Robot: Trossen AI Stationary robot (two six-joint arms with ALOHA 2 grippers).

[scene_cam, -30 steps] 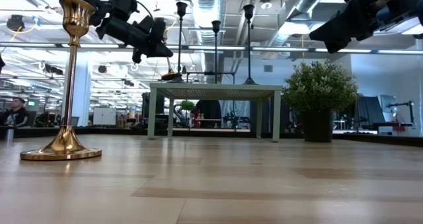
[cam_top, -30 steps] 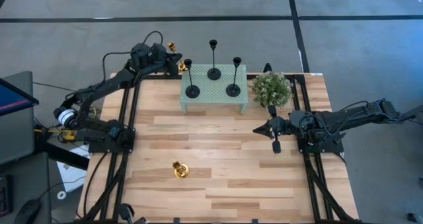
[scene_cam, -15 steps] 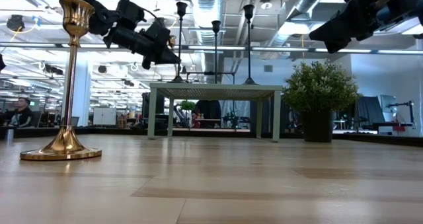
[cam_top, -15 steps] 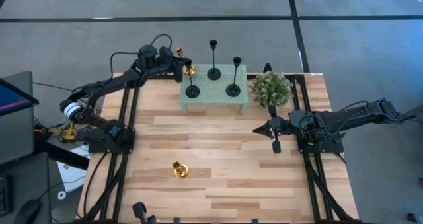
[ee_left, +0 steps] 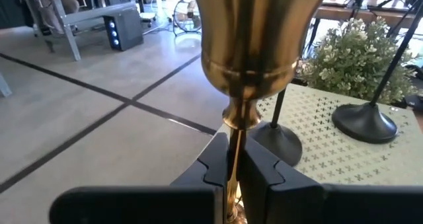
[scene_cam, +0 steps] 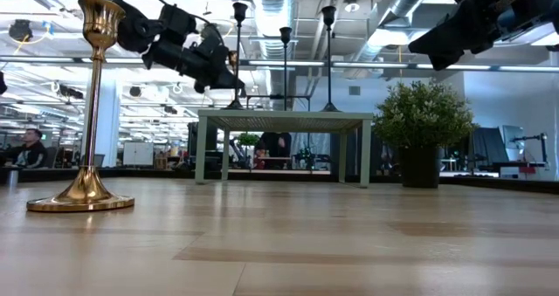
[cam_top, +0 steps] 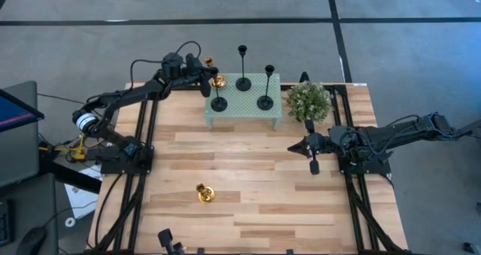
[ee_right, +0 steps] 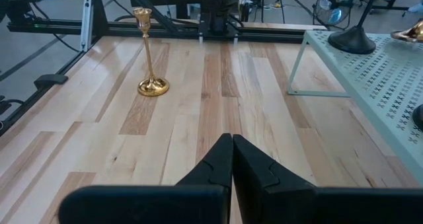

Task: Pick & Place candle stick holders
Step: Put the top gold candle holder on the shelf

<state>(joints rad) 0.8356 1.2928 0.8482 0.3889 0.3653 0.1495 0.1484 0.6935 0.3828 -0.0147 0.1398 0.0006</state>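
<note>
My left gripper (cam_top: 204, 77) is up at the far left corner of the stand (cam_top: 243, 110), jaws pinched on the thin stem of a gold holder (cam_top: 216, 80). In the left wrist view that stem runs straight up between my fingers (ee_left: 218, 159), with the gold cup right above them. In the high view the holder sits at the stand's left edge, just beside the nearest black holder (cam_top: 218, 102); can't tell if its base touches the top. In the low view the gripper (scene_cam: 225, 69) hangs above the stand's left end.

Three black holders stand upright on the stand: the one at front left, one at the far middle (cam_top: 243, 82), one at front right (cam_top: 265, 101).

The second gold holder (cam_top: 204, 193) stands upright on the table (cam_top: 301, 210), near the front, well apart from the stand. In the right wrist view it's out ahead on the wood (ee_right: 151, 52).

My right gripper (cam_top: 313, 164) waits over the right side of the table, in front of the plant (cam_top: 309, 100), jaws pressed together, holding nothing
</note>
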